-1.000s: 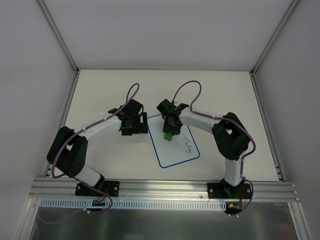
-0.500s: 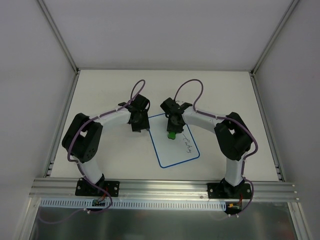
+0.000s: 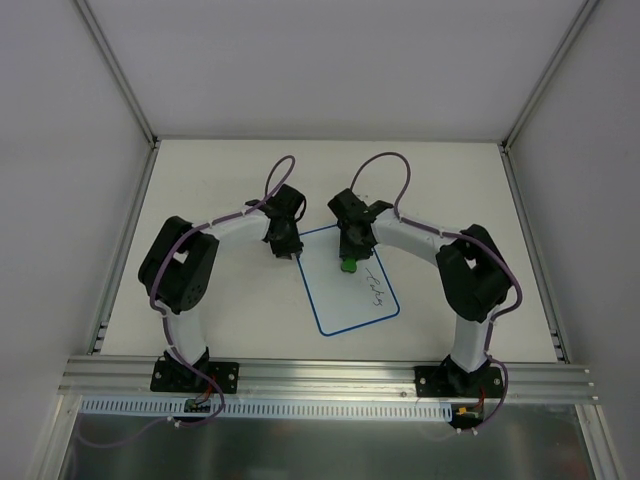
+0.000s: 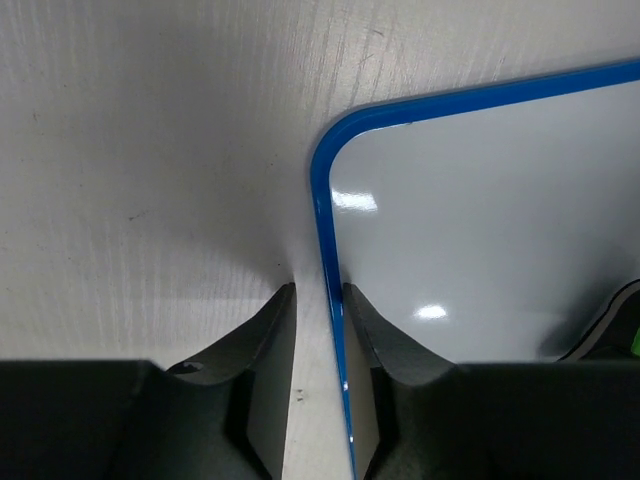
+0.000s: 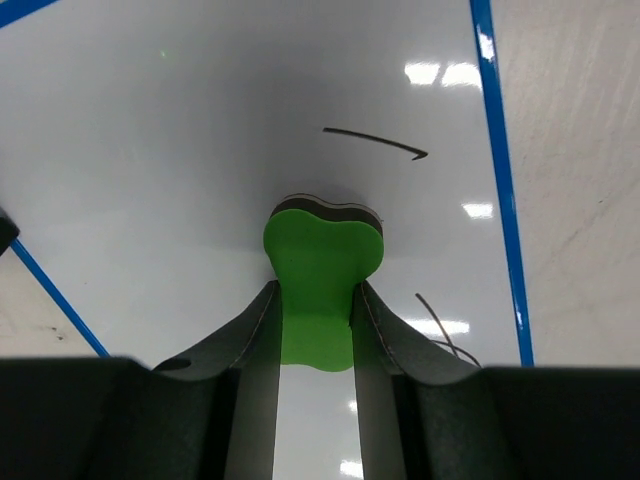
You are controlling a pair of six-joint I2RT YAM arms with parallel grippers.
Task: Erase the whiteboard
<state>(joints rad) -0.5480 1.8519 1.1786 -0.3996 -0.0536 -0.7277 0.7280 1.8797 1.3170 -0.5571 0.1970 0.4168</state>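
Right hand (image 5: 318, 292), clenched on eraser (image 5: 322, 250), rests on board (image 5: 150, 150); scribbles (image 5: 375, 142) lie just ahead and to its right.

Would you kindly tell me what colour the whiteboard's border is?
Blue, on the whiteboard; clearest in the left wrist view.

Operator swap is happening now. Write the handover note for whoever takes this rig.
Left gripper: jaws narrow, straddling the whiteboard's blue left edge near its far corner. Whether they clamp it is unclear.
Right gripper: shut on the green eraser, whose tip appears to sit on the board.
Done: eraser in hand and on the surface; the board's far left corner is blank.
Left: dark scribbles by the right edge, nearer than the eraser, need wiping.
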